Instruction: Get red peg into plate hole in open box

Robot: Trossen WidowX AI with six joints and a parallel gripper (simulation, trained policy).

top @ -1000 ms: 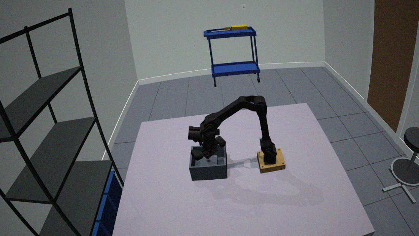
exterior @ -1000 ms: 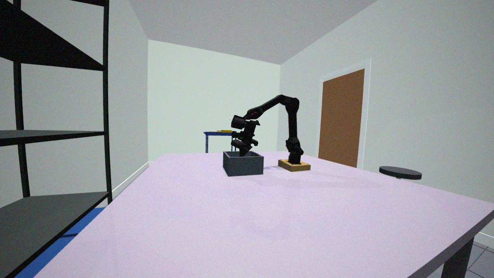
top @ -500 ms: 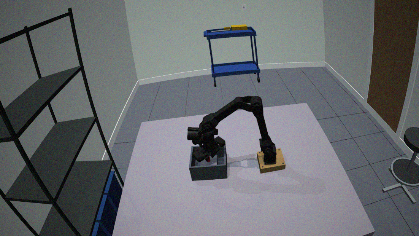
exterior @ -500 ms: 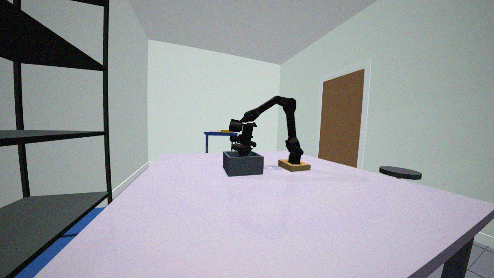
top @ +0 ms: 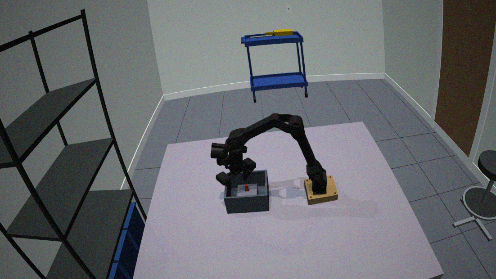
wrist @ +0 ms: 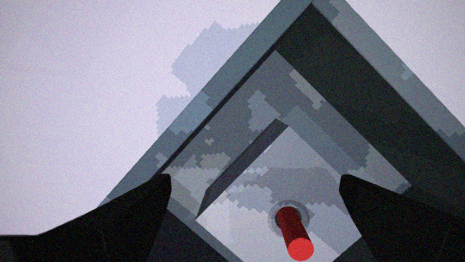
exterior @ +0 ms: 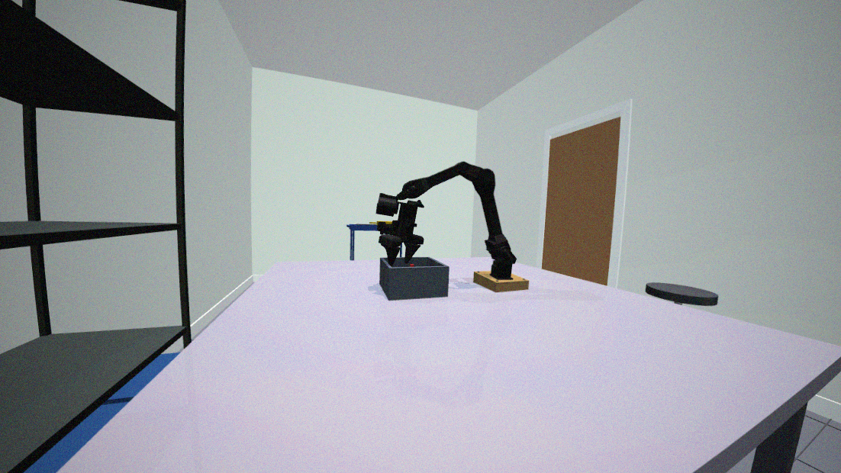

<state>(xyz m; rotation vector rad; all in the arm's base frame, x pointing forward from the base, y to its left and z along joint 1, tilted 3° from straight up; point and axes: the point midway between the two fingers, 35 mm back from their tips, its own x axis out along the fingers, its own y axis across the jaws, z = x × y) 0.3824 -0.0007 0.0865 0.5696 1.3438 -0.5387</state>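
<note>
1. The gripper [top: 236, 175] [exterior: 401, 262] [wrist: 255, 182] is spread wide with nothing between its 2 fingers; in the wrist view they enter at lower left and lower right, well apart — likely to release the peg and clear it.
2. The 1 red peg [top: 246, 187] [exterior: 412, 265] [wrist: 294, 230], at the bottom centre of the wrist view, stands in the 1 hole of the 1 pale plate [top: 253, 188] [wrist: 254, 224]; the hole probably keeps it up unaided. Whether it is fully seated, I cannot tell.
3. The plate lies inside the 1 open box [top: 247, 205] [exterior: 416, 283] [wrist: 144, 166], just below the centre of the top view, whose walls would hem in the fingers.
4. Right of the box, 1 wooden base [top: 322, 200] [exterior: 512, 286] carries the 1 arm on the 1 table [top: 277, 242] [exterior: 440, 365] — presumably to anchor its reach.
</note>
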